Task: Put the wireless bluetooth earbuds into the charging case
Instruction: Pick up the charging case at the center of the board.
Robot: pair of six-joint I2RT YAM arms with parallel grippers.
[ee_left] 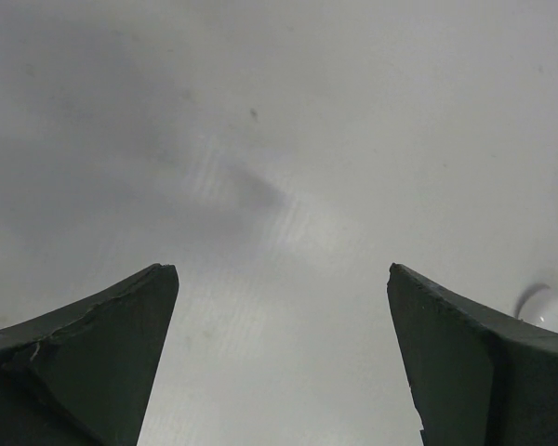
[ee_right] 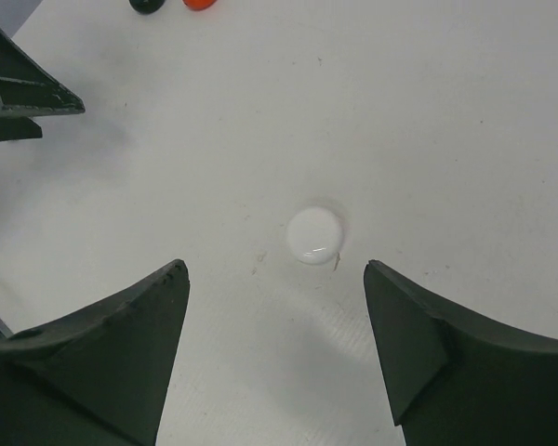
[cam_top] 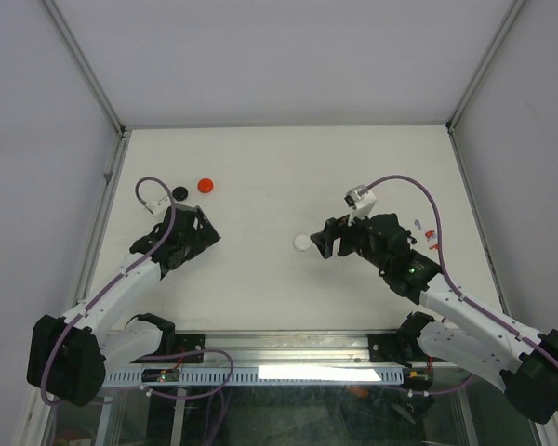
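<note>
**Both claws open, white case lying free in front of the right one**

You are looking at a matte white table (cam_top: 260, 167) walled in by pale panels. Your white-and-black left arm (cam_top: 121, 279) reaches up the left side and your white-and-black right arm (cam_top: 465, 311) reaches in from the right.

Your left claw (ee_left: 281, 279) has its dark fingers spread wide over bare table, with nothing between them. Your right claw (ee_right: 274, 269) is open less wide and also grips nothing.

The glossy white round plastic case (ee_right: 314, 235) lies flat on the table near the middle. It sits just ahead of the right claw's fingertips, slightly toward the right finger and touching neither. From above, this case (cam_top: 301, 242) lies between the two claws, much closer to the right one. Your left wrist view catches most of it at the far right.

A small red round cap (cam_top: 205, 185) and a small black round disc (cam_top: 179, 193) sit side by side at the table's far left, beyond the left claw. A few tiny red and pale bits (cam_top: 430, 234) lie beside the right arm, too small to identify
</note>
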